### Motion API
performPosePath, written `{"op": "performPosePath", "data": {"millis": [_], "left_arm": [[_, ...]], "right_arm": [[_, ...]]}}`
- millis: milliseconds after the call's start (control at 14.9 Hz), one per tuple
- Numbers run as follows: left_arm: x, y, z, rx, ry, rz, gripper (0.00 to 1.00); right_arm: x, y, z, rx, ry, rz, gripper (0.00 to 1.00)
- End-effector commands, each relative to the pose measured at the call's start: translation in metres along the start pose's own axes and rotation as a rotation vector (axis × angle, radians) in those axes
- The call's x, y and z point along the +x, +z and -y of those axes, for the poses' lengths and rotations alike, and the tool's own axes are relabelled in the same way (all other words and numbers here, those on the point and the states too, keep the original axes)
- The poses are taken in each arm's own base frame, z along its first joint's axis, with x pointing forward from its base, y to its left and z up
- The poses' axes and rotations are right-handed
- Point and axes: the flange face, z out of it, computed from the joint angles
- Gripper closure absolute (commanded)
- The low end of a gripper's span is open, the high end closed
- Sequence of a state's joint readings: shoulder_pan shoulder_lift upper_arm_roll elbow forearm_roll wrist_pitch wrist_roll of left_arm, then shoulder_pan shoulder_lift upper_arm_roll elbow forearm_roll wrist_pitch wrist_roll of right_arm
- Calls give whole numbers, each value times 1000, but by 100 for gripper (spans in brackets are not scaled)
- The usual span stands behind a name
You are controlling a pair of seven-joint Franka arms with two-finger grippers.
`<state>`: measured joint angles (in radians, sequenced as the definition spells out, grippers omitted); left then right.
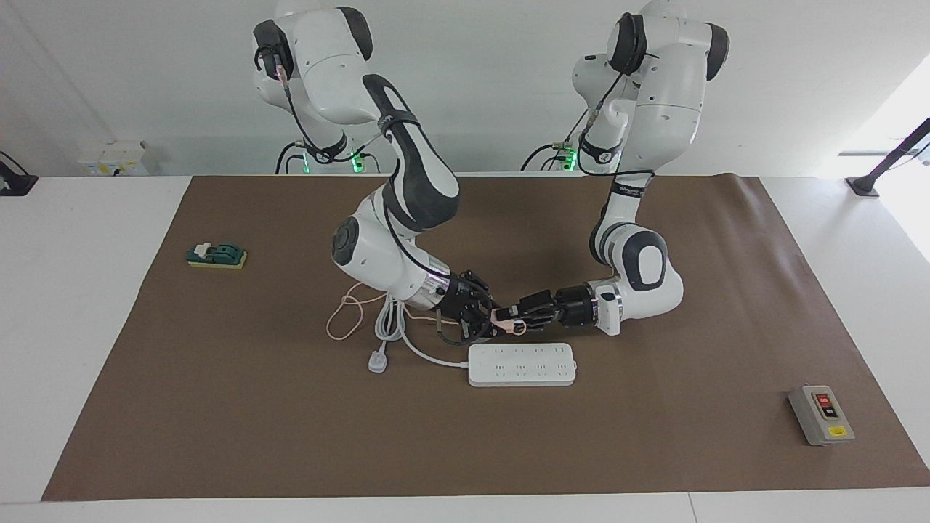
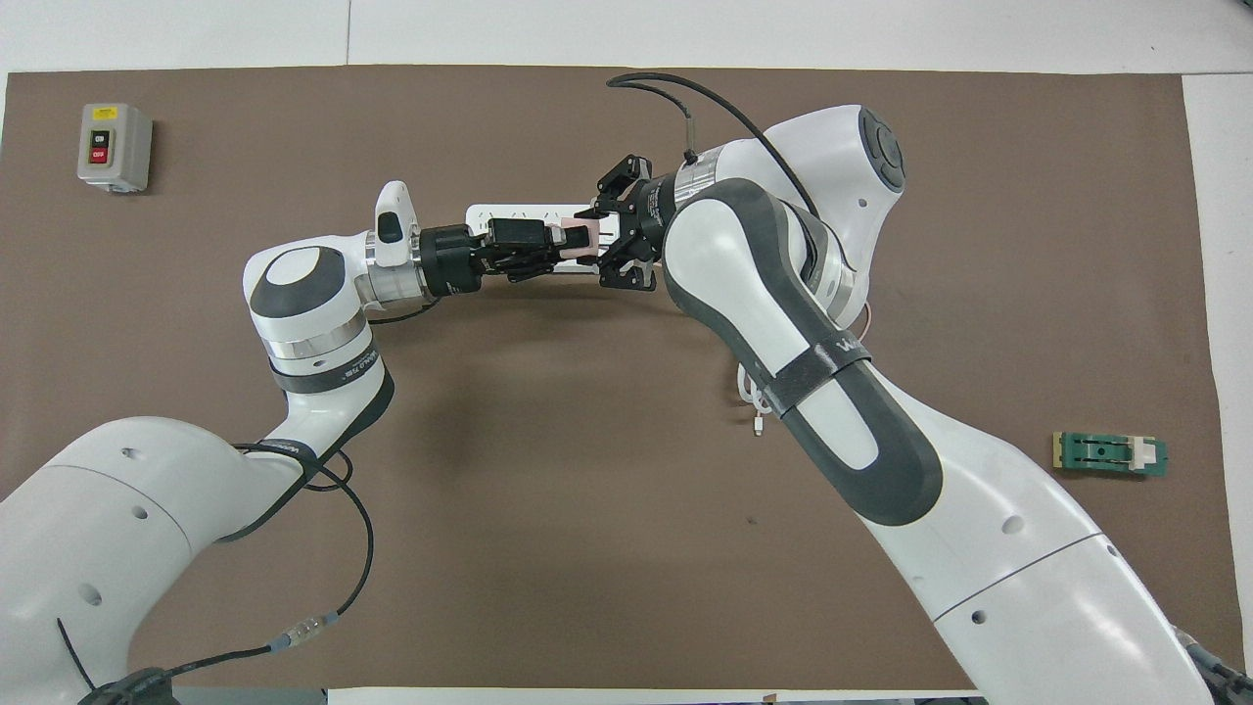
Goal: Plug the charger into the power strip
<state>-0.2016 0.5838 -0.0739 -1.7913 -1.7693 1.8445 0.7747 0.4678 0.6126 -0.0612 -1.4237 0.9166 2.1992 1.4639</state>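
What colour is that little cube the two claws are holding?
Pale pink charger, clearest in the overhead view.

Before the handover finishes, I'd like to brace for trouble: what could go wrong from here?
1. Both the left gripper and right gripper are shut on the charger above the table; if the arms pull apart, it may twist or slip.
2. The thin pink cable lies looped beside the white cord and could snag.
3. A twisted charger might reach the power strip misaligned.
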Motion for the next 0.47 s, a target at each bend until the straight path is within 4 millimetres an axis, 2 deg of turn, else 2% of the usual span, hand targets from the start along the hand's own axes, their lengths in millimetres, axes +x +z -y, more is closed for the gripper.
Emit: {"op": "performPosePath", "data": {"millis": [0, 201, 403], "left_arm": [[-1, -4, 2, -12, 8, -13, 100], [0, -7, -1, -10, 7, -13, 100], [12, -14, -22, 21, 13, 22, 100]], "right_arm": [[0, 0, 4, -12, 8, -12, 1], [-1, 0, 3, -15, 8, -10, 0], [0, 1, 3, -16, 10, -10, 0]]}}
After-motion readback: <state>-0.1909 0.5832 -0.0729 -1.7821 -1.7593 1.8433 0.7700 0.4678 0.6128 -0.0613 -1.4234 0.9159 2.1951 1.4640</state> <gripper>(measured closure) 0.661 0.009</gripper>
